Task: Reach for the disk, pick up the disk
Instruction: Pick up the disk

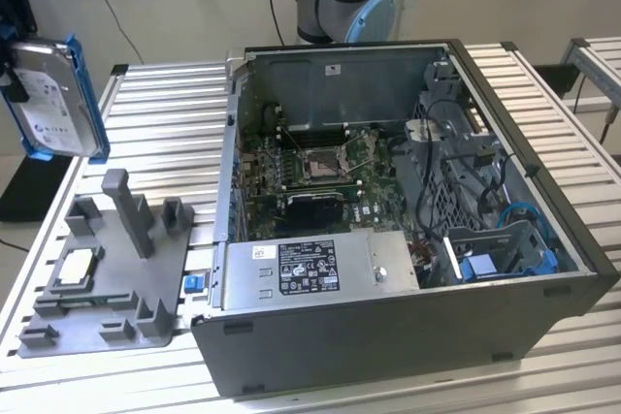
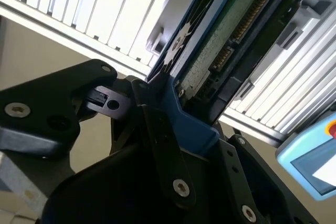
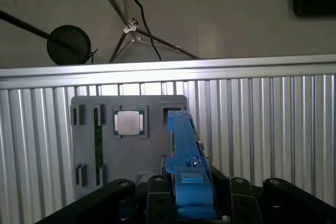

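Blue-framed disk (image 1: 53, 94): 1, held aloft | jaws: clamped on it | chip (image 1: 76, 269): 1, in grey tray (image 1: 116, 309)

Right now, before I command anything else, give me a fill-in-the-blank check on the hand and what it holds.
1. The hand is shut on the ____.
2. The plastic frame around the disk is coloured ____.
3. In the exterior view, the grey tray holds a small square silver ____.
Missing words: disk; blue; chip.
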{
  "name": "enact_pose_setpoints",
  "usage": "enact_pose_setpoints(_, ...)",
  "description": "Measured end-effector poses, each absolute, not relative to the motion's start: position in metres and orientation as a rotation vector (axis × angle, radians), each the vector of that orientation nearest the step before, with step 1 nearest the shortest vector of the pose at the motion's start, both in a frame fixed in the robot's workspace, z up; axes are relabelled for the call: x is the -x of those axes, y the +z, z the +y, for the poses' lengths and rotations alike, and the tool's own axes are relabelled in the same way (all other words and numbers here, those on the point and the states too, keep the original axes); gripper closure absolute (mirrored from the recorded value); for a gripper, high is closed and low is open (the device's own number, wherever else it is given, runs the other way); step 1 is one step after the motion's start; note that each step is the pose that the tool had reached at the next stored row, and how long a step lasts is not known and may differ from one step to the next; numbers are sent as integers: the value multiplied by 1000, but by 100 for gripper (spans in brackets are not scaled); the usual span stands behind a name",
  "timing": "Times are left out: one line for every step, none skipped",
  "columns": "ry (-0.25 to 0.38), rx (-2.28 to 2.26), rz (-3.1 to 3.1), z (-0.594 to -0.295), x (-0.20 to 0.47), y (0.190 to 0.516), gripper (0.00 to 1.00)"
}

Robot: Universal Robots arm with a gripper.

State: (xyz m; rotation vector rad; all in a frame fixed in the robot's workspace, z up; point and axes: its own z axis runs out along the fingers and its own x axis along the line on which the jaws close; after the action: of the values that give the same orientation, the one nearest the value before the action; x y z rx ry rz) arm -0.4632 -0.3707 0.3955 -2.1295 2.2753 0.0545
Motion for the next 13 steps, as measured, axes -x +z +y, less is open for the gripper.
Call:
enact_pose_setpoints(54, 2129, 2274, -371, 463, 396, 100)
enact_pose_setpoints(53, 2127, 2273, -371, 463, 397, 100)
enact_pose_setpoints(53, 2125, 2269, -371, 463, 397, 100)
enact_pose_setpoints(52, 2120, 2265, -371, 463, 397, 100)
enact_pose_setpoints(52, 2115, 2259, -371, 463, 397, 100)
enact_pose_setpoints(51, 2111, 2255, -371, 463, 397, 100)
enact_pose_setpoints(51, 2110, 2254, -371, 463, 400, 100)
enact_pose_setpoints(51, 2110, 2253, -371, 463, 404, 100)
enact_pose_setpoints(51, 2110, 2253, -371, 463, 409, 100)
enact_pose_setpoints(51, 2110, 2253, -371, 463, 413, 100)
enact_pose_setpoints(51, 2110, 2253, -371, 463, 418, 100)
enact_pose_setpoints(51, 2110, 2253, -371, 463, 422, 100)
enact_pose_setpoints(51, 2110, 2253, -371, 463, 427, 100)
